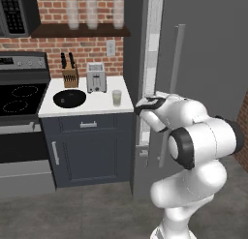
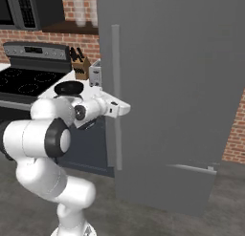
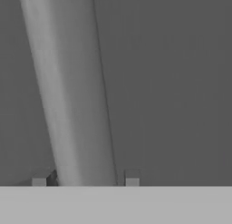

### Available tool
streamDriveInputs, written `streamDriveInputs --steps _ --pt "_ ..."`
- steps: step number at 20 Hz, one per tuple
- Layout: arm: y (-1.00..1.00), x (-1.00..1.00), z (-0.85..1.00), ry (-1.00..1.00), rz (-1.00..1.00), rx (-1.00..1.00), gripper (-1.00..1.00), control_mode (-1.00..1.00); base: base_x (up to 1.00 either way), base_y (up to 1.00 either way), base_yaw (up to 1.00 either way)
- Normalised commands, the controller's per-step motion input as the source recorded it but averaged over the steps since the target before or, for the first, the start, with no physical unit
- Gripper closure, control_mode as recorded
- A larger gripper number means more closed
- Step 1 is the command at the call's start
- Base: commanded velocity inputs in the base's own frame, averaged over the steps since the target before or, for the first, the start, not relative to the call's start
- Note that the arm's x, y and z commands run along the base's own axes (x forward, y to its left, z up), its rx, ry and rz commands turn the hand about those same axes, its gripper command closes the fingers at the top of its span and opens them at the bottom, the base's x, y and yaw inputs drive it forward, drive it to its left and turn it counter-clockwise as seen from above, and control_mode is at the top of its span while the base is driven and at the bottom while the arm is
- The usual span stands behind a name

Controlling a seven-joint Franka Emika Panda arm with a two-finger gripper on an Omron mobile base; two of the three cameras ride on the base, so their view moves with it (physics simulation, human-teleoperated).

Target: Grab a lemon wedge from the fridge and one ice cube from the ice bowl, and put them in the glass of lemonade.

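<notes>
Pincer [image 3: 85,177] tips stand apart on either side of the fridge's long light-grey bar handle [image 3: 72,91], which runs between them up the hand view; whether the pads press on the bar cannot be told. In the right base view the white hand [image 2: 112,107] reaches to that handle [image 2: 116,96] at about mid-height of the dark grey fridge door [image 2: 177,87]. From the left base view the door [image 1: 203,64] stands swung partly open, showing a strip of white interior [image 1: 151,64] along its edge, and the hand [image 1: 150,105] sits at that opening. Just left of the fridge, a white counter [image 1: 101,105] over dark blue cabinets carries the glass of lemonade [image 1: 116,97] near its right end, the wide black ice bowl [image 1: 69,98] to the glass's left, a toaster [image 1: 96,77] behind them and a knife block [image 1: 70,74] beside the toaster. Above, 3 frosted glasses [image 1: 92,13] stand in a row on a dark shelf against the brick wall. A black stove [image 1: 19,97] adjoins the counter on the left.
</notes>
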Motion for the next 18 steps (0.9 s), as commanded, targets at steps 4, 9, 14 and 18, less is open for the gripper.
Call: streamDriveInputs --steps 4,9,14,18 --pt "-0.67 -1.0 0.9 0.0 -0.4 0.01 1.0 -1.0 0.0 0.0 0.0" --pt "-0.49 -1.0 1.0 0.02 -0.37 0.1 -1.0 -1.0 0.0 0.0 0.0" --pt "-0.13 -1.0 1.0 -0.01 -0.29 0.13 -1.0 -1.0 0.0 0.0 0.0" --pt "0.85 -1.0 0.97 -0.14 -0.19 0.0 -1.0 -1.0 0.0 0.0 0.0"
